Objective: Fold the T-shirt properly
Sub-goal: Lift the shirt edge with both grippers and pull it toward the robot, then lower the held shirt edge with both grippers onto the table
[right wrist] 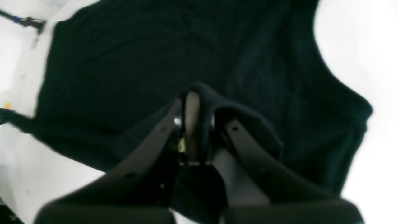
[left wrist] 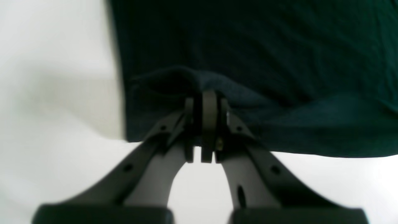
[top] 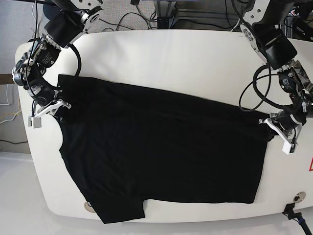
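On white table, T-shirt lies with far edge held up. Left gripper pinches hem corner; right gripper pinches shoulder fabric. Laying-out under way; next likely needs release by both grippers.

The scene was viewed from above by the base camera, most of the white table being taken in. Each wrist camera was aimed along its own fingers, very close to the T-shirt, the cloth shared by all three views.
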Available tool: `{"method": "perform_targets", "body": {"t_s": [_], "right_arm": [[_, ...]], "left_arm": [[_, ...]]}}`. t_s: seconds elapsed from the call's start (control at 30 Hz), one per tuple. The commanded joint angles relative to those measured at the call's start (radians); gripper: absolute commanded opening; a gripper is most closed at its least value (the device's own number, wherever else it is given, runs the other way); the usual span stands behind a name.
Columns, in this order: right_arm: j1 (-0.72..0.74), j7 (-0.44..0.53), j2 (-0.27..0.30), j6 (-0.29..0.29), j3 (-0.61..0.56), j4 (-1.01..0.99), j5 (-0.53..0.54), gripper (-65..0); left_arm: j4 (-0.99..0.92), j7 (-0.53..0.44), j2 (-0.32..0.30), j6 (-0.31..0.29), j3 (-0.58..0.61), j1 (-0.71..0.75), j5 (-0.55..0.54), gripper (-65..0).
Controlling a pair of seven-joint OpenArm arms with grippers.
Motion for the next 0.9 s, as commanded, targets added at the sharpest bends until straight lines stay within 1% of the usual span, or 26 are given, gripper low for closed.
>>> {"method": "perform_targets", "body": {"t_s": [0.0,0.1,0.2,0.33,0.4,0.53,0.6,0.7,0.73,0.77,0.8,0.83,0.87], "right_arm": [[0.025,0.049,0.015,0.01,-0.003,0.016,0.01,-65.0],[0.034,0.069,0.015,0.01,-0.006,0.016,-0.017,-65.0],[0.043,0.069,0.015,0.01,-0.006,0.014,-0.05,-65.0],[0.046,0.072,0.013,0.01,-0.009,0.014,-0.051,-65.0],[0.054,0.081,0.013,0.008,-0.034,0.011,-0.051,-65.0],[0.059,0.122,0.013,0.005,-0.068,-0.064,-0.051,-65.0],[0.06,0.149,0.013,0.004,-0.068,-0.09,-0.051,-65.0],[0.06,0.187,0.015,0.002,-0.069,-0.118,-0.051,-65.0],[0.06,0.192,0.015,0.002,-0.069,-0.124,-0.051,-65.0],[0.068,0.192,0.015,0.002,-0.069,-0.125,-0.051,-65.0],[0.074,0.192,0.015,0.002,-0.069,-0.125,-0.053,-65.0],[0.077,0.192,0.015,0.002,-0.069,-0.127,-0.053,-65.0],[0.079,0.192,0.015,0.002,-0.069,-0.127,-0.053,-65.0]], "left_arm": [[-0.002,-0.042,-0.023,-0.002,-0.016,-0.019,-0.013,-65.0],[-0.067,-0.054,-0.028,-0.002,-0.073,-0.019,-0.013,-65.0],[-0.099,-0.068,-0.029,-0.002,-0.091,-0.019,-0.013,-65.0],[-0.114,-0.079,-0.028,-0.002,-0.085,-0.011,-0.013,-65.0],[-0.114,-0.083,-0.026,-0.002,-0.084,-0.011,-0.013,-65.0],[-0.114,-0.105,-0.005,-0.002,-0.081,-0.014,-0.013,-65.0],[-0.114,-0.109,-0.005,-0.002,-0.078,-0.016,-0.013,-65.0],[-0.114,-0.126,-0.005,-0.002,-0.035,-0.017,-0.013,-65.0],[-0.114,-0.146,-0.006,-0.002,-0.021,-0.017,-0.013,-62.7],[-0.116,-0.161,-0.008,-0.002,-0.012,-0.017,-0.013,-56.2],[-0.116,-0.168,-0.008,-0.002,-0.007,-0.017,-0.013,-52.9],[-0.116,-0.168,-0.008,-0.002,-0.005,-0.017,-0.013,-51.5],[-0.116,-0.169,-0.008,-0.001,-0.005,-0.019,-0.013,-51.5]]}}
